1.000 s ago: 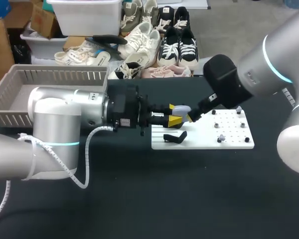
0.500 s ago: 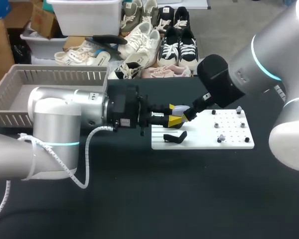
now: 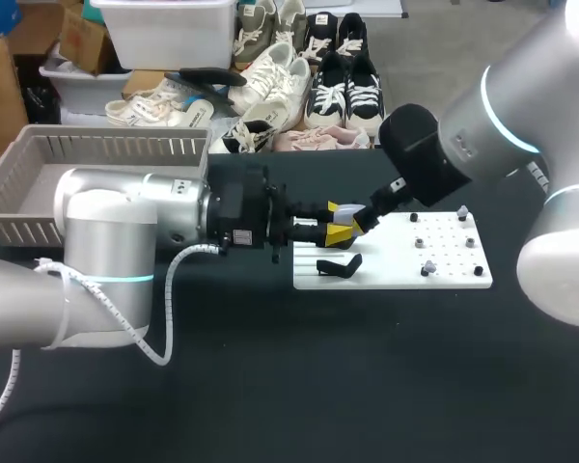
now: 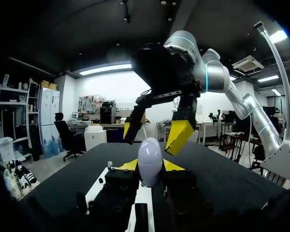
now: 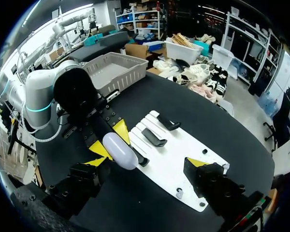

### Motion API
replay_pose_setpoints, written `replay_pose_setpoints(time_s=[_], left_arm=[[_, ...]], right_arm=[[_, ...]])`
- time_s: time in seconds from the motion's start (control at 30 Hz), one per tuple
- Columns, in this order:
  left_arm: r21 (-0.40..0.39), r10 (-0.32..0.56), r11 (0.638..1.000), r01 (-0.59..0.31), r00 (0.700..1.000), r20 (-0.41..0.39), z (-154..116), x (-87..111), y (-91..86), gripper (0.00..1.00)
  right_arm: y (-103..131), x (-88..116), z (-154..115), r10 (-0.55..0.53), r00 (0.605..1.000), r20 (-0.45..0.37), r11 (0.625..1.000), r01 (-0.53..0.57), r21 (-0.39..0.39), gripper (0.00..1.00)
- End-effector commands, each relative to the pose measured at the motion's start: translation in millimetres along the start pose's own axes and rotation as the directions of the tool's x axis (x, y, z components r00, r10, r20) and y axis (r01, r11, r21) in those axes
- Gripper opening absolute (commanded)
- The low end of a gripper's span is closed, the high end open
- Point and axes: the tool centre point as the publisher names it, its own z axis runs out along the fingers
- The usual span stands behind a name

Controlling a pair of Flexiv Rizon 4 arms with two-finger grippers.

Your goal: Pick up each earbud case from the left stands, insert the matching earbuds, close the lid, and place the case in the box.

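Left fingers (image 4: 172, 166), clamped on the pale lavender, egg-shaped plastic earbud case (image 4: 150, 157), presented its free end toward the right fingers (image 4: 179, 137), which stood wide apart just beyond it, presumably for lid work.

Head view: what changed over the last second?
The right arm swung in toward the left, bringing the right gripper, fingers open, closer to the earbud case. Nothing was taken hold of or let go. The left gripper stayed shut on the case. The white board, black stand and basket did not move.
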Motion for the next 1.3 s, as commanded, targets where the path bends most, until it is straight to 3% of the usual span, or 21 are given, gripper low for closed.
replay_pose_setpoints(time_s=[0.03, 0.57, 0.93, 1.1, 1.3], left_arm=[[0.004, 0.0, 1.0, 0.0, 1.0, 0.001, 0, 0.8, 1.8, 0.0], [0.004, 0.0, 1.0, 0.0, 1.0, 0.001, 0, 0.8, 1.8, 0.0], [0.004, 0.0, 1.0, 0.0, 1.0, 0.001, 0, 0.8, 1.8, 0.0], [0.004, 0.0, 1.0, 0.0, 1.0, 0.001, 0, 0.8, 1.8, 0.0], [0.004, 0.0, 1.0, 0.0, 1.0, 0.001, 0, 0.8, 1.8, 0.0]], right_arm=[[2, 0, 3, 0.006, 1.0, -0.001, 1.0, -0.006, 0.014, 1.0], [-3, -8, -1, 0.018, 1.0, 0.011, 1.0, -0.018, 0.023, 1.0], [-8, -29, -10, -0.005, 0.999, 0.037, 0.998, 0.003, 0.055, 1.0], [-17, -32, -27, -0.015, 0.998, 0.059, 0.992, 0.008, 0.123, 1.0], [-44, -21, -46, -0.025, 1.0, 0.0, 0.957, 0.024, 0.29, 1.0]])
